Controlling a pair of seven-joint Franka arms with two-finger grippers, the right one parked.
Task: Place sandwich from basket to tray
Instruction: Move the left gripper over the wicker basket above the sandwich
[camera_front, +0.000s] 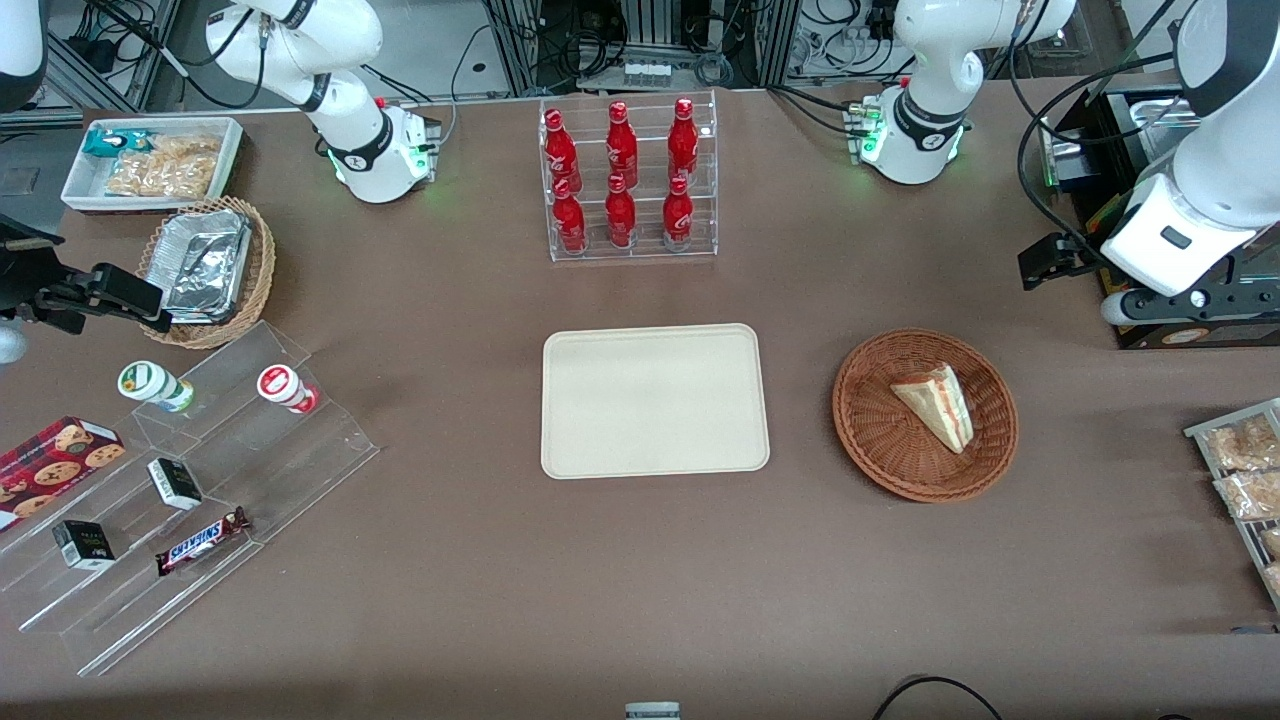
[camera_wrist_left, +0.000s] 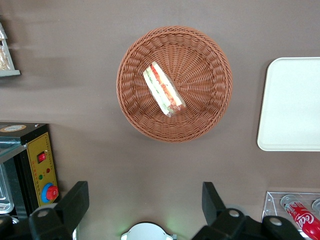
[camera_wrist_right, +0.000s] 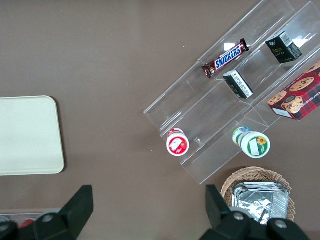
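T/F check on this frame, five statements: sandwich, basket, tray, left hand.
1. The triangular white-bread sandwich lies in the round reddish-brown wicker basket. True.
2. The flat cream rectangular tray already holds a sandwich. False: the tray is bare.
3. The left hand is shut on the sandwich. False: its fingers are spread wide, high above the table and apart from the basket.
4. The basket sits toward the working arm's end of the table from the tray. True.
5. The clear rack of red bottles stands nearer the front camera than the tray. False: it is farther from that camera.
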